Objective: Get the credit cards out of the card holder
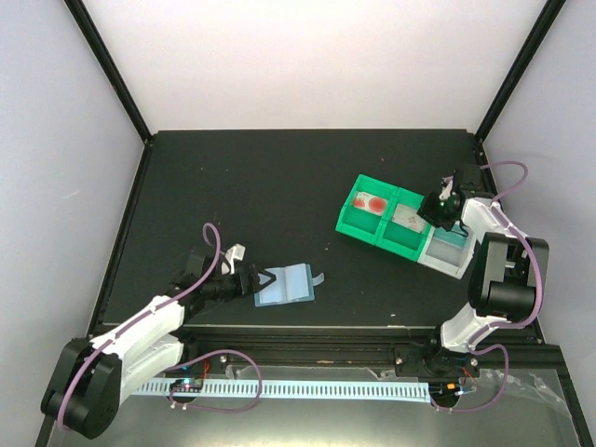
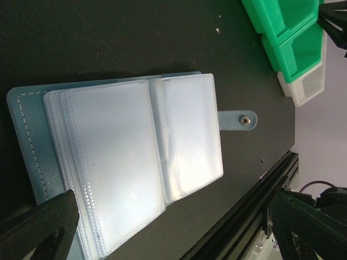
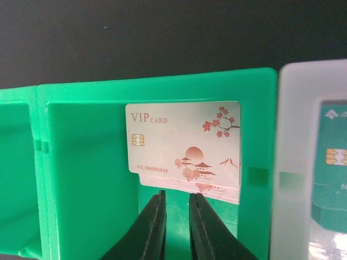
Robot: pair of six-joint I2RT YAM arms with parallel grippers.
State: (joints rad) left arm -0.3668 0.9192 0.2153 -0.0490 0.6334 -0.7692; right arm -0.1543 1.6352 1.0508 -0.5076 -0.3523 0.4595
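The light blue card holder [image 1: 285,285] lies open on the black table, its frosted sleeves [image 2: 135,157] fanned out with no card showing in them. My left gripper [image 1: 264,279] is open at the holder's left edge, one finger [image 2: 38,227] over its corner and the other [image 2: 309,222] off to the side. My right gripper [image 3: 177,196] hovers over a green bin compartment, jaws a narrow gap apart with nothing between them. Just beyond its tips lie whitish-pink credit cards [image 3: 184,141], stacked. A teal card [image 3: 331,162] rests in the clear bin.
The green bins [image 1: 377,216] and the clear bin [image 1: 449,250] stand in a row at the right, red-marked cards [image 1: 371,202] in the leftmost one. The holder's snap tab [image 2: 238,120] sticks out to the right.
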